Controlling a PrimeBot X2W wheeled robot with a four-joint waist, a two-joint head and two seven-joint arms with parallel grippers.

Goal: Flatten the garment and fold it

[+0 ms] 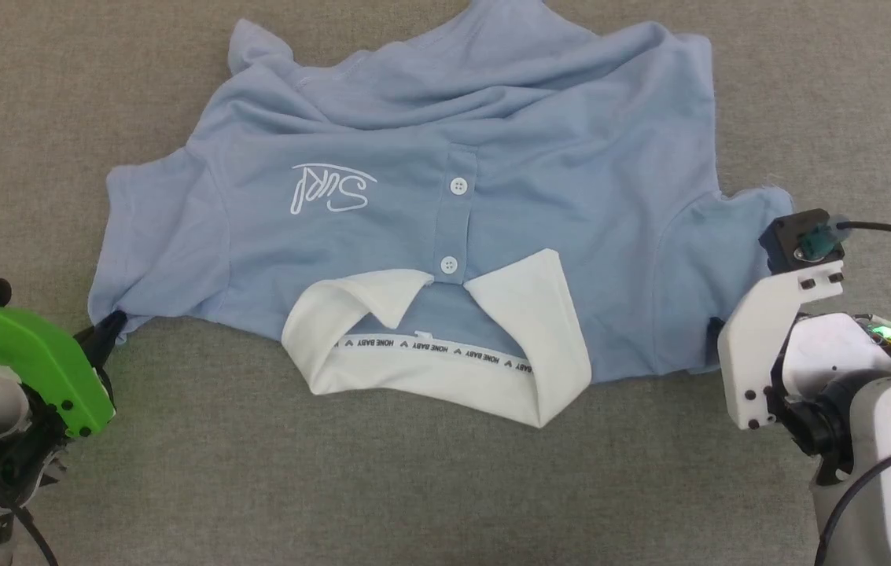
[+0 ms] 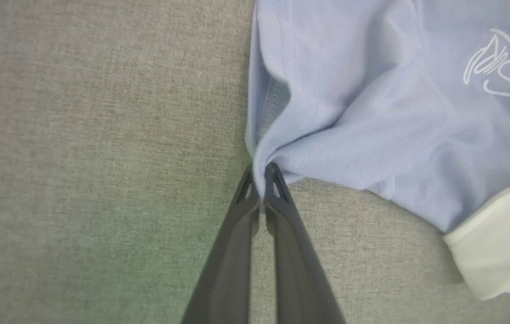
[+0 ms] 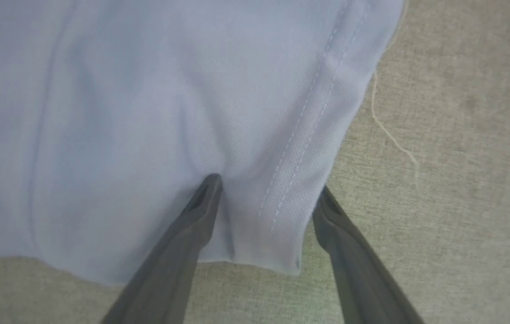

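The shirt: lt blue polo, front up on the grey bench. The white collar is toward me, one flap curled over, printed tape inside the neck. Two white buttons on the placket, white script logo on the chest to my L. The far part is bunched in deep folds & runs off the head view's top edge. Both sleeves lie out sideways.

My L pincer: fingers together, clamped on a pinched fold at the L sleeve's near corner; cloth puckers up from the tips. My R pincer: fingers wide apart, astride the R sleeve's near corner w/ the stitched hem between them. One finger lies on top of the cloth, the other at the hem's edge, not squeezing. A loose thread trails off that hem onto the bench.

Room: bare bench L of the L sleeve, R of the R sleeve, & a wide strip btwn collar & me.
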